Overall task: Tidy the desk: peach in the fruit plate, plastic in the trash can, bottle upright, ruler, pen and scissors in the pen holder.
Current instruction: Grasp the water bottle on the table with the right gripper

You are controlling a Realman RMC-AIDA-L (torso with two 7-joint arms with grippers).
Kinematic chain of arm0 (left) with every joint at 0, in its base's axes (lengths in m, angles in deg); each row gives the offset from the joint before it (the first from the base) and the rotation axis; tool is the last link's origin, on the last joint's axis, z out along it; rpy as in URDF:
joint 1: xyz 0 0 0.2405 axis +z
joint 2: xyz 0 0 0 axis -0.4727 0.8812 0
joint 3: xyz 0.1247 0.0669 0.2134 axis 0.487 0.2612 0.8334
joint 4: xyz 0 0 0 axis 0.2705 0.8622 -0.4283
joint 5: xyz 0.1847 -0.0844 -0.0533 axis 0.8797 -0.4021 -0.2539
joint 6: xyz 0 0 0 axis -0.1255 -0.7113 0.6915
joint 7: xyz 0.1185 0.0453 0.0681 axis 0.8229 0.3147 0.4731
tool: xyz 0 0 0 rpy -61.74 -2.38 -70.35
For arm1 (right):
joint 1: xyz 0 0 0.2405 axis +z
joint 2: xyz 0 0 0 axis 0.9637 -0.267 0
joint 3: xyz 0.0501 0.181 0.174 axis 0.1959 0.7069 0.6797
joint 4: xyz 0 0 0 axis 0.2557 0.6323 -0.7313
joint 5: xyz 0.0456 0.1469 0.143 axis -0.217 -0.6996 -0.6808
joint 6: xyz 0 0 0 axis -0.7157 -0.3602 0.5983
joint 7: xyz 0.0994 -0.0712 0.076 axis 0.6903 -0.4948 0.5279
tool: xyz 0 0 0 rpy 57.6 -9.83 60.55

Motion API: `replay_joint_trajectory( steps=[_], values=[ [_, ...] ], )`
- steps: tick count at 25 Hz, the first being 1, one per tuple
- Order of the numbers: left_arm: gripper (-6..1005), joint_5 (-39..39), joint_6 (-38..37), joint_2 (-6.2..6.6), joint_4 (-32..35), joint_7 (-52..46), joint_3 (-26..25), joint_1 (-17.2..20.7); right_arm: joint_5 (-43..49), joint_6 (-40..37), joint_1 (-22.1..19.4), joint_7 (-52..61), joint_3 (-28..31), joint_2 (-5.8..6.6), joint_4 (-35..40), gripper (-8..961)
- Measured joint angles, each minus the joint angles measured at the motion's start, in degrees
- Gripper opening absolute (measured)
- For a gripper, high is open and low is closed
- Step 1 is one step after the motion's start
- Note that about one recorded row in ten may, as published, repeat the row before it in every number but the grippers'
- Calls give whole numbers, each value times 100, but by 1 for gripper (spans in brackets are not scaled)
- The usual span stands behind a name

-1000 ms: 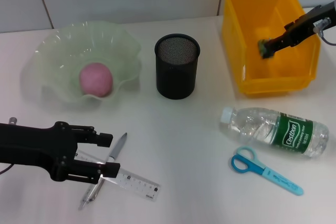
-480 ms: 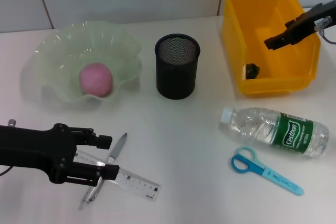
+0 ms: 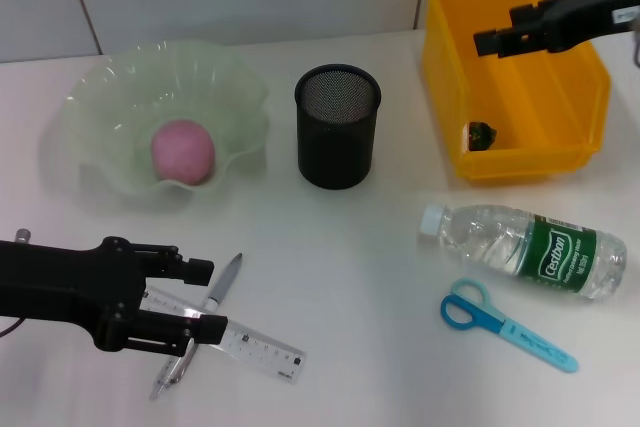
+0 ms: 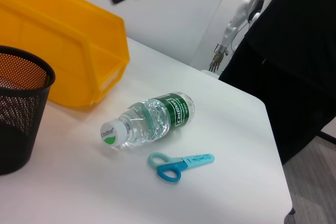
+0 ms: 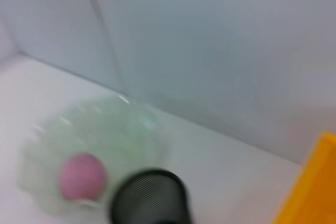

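Observation:
A pink peach lies in the pale green fruit plate. The dark scrap of plastic rests on the floor of the yellow bin. My right gripper hovers open above the bin's far side, holding nothing. The bottle lies on its side, and the blue scissors lie in front of it. My left gripper is open low over the table, its fingers above the pen and the clear ruler. The black mesh pen holder stands mid-table.
The left wrist view shows the bottle, scissors, pen holder and bin, with the table edge beyond. The right wrist view shows the plate, peach and pen holder below a wall.
The plastic left my right gripper and dropped to the bin's floor. The right gripper then rose and drew back over the bin. The left arm has stayed put.

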State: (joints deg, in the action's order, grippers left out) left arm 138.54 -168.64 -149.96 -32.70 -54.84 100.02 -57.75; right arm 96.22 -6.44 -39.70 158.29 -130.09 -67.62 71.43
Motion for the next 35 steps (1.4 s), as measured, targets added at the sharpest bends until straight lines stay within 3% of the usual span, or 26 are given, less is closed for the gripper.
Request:
replay_joint_trajectory(
  steps=[9,13,19,23,30,35],
  values=[
    [778,0,-6,-14,-7,12,0,-23,-1152,-1649,-302,-959,812,106,-380,730],
    [778,-27,-8,-25,-9,32,1,-44,-1337,-2358,-371,-1529,859,248,-1049,730],
    [778,-143,-7,-46,-17,63,0,-49,-1040,-2545,-392,-2001,657,431,-1747,730],
    [778,-149,-7,-53,-18,72,0,-51,-722,-2609,-333,-2203,530,485,-1994,730],
    [777,-186,-7,-52,-18,73,0,-61,-679,-2675,-249,-2205,382,503,-1967,730],
    [777,-198,10,-49,-18,73,0,-61,-642,-2542,-15,-1856,349,443,-1633,730]
  ],
)
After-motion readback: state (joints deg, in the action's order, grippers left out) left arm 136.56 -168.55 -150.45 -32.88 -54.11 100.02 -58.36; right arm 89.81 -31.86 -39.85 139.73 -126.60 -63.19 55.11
